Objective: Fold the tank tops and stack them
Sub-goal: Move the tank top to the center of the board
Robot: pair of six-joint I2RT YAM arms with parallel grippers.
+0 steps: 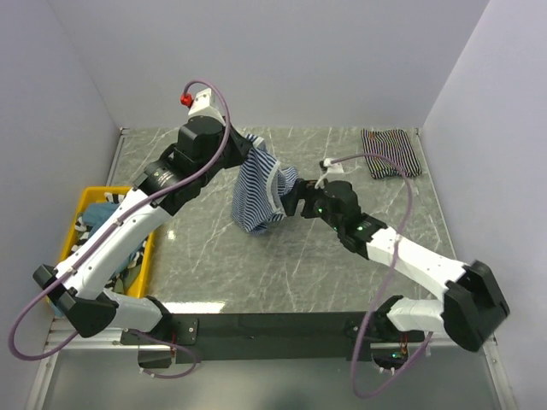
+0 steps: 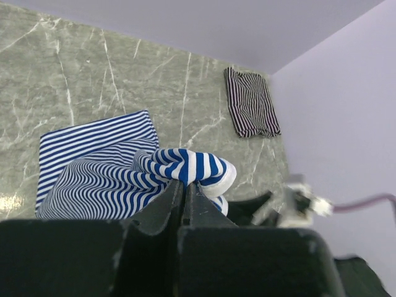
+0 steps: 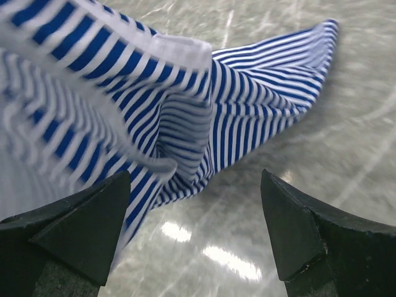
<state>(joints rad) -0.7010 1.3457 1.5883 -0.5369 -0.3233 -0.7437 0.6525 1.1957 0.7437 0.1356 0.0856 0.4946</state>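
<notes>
At the far left, a yellow bin (image 1: 83, 205) sits on the marbled table (image 1: 214, 265). It holds a heap of cloth that looks like more striped tops, though from above I can't make out single pieces. The left arm reaches up and across from beside the bin, and the left gripper (image 2: 185, 189) has its jaws pressed tight together on a bunched, white-trimmed edge of the blue-and-white tank top (image 1: 256, 196). That top hangs from the pinch over the middle of the table. In the left wrist view, its lower part hangs above the marble while the gathered edge is lifted clear. Just to the right of the hanging cloth, the right gripper (image 3: 195, 176) faces it with its jaws spread wide and nothing between them. In the right wrist view, the two dark fingers (image 3: 297, 229) frame the blurred stripes, with the cloth's lower folds just beyond the tips. I can't tell from here whether the left finger brushes the fabric. Further right, near the back corner and well apart from both grippers, the black-and-white tank top (image 1: 391, 152) lies folded flat on the table by itself.
</notes>
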